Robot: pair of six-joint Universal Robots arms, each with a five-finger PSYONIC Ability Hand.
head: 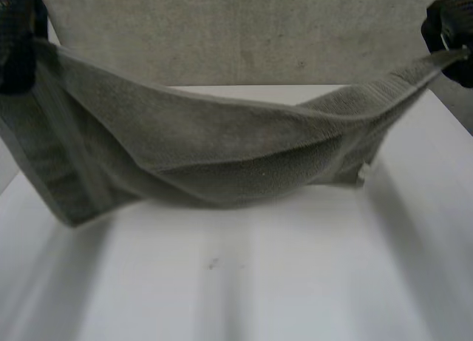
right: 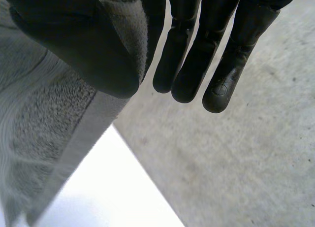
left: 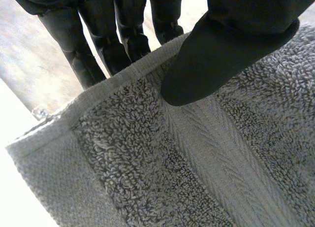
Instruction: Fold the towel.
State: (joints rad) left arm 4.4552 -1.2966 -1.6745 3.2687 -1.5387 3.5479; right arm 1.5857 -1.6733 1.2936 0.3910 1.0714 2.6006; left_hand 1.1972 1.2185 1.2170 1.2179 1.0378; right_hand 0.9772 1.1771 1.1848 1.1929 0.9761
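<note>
A grey terry towel [head: 222,149] hangs stretched between my two hands above the white table [head: 244,282], sagging in the middle. My left hand [head: 18,45] holds its left top corner; in the left wrist view the thumb [left: 216,54] presses the towel [left: 187,163] against the fingers [left: 98,45] behind its hem. My right hand [head: 451,34] holds the right top corner; in the right wrist view the thumb [right: 83,45] pinches the towel's edge [right: 123,25] against the fingers [right: 197,49].
Beyond the table's far edge lies a grey concrete floor [head: 244,38]. The towel's lower fold hangs just above the table, and a small white label [head: 363,174] shows at its right end.
</note>
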